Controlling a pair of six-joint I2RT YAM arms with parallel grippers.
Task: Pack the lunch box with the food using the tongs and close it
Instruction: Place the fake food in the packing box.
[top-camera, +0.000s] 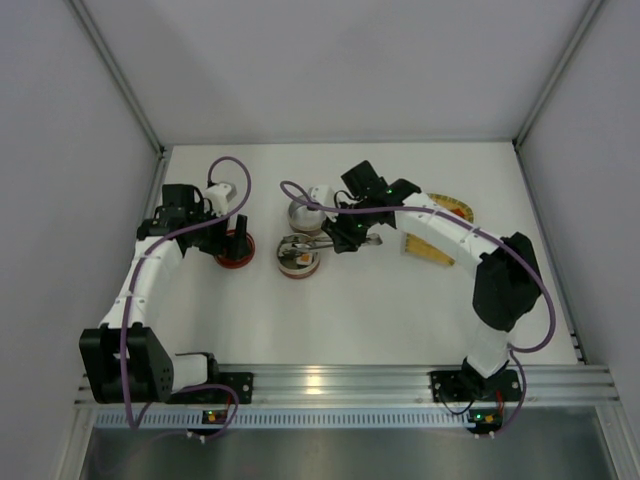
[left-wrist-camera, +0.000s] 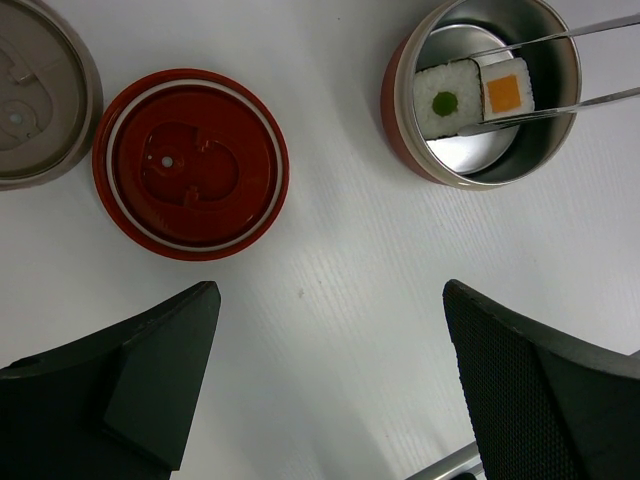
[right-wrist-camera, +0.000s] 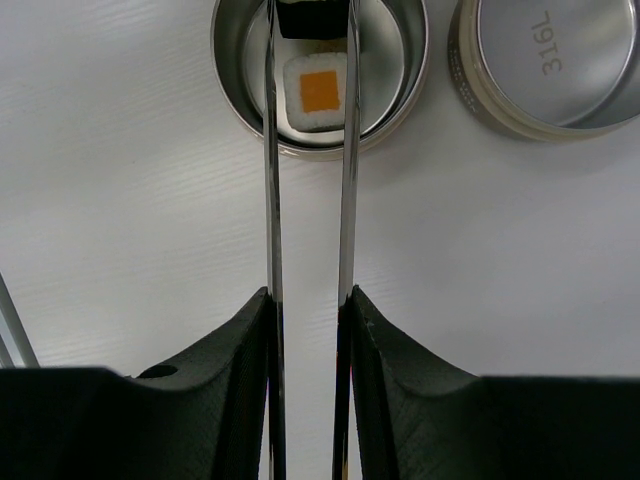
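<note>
tongs held in our right gripper (right-wrist-camera: 308, 310)
the tongs (right-wrist-camera: 271, 200) flank an orange-topped piece (right-wrist-camera: 320, 92) inside the lunch box (right-wrist-camera: 225, 60); our left gripper (left-wrist-camera: 330, 300) gapes wide.

Pose: left arm (top-camera: 150, 270) reaches forward, left gripper (left-wrist-camera: 330, 300) facing down, jaws wide apart; right arm (top-camera: 450, 230) folded inward, right gripper (right-wrist-camera: 308, 300) jaws pinched on tongs (right-wrist-camera: 272, 200)

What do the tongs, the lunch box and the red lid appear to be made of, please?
The tongs: polished metal, probably steel; thin mirror-bright arms. The lunch box: brushed metal inside, dull grey reflections; red outer wall, perhaps coated or plastic. The red lid: likely glossy moulded plastic, from its soft sheen and raised relief.
</note>
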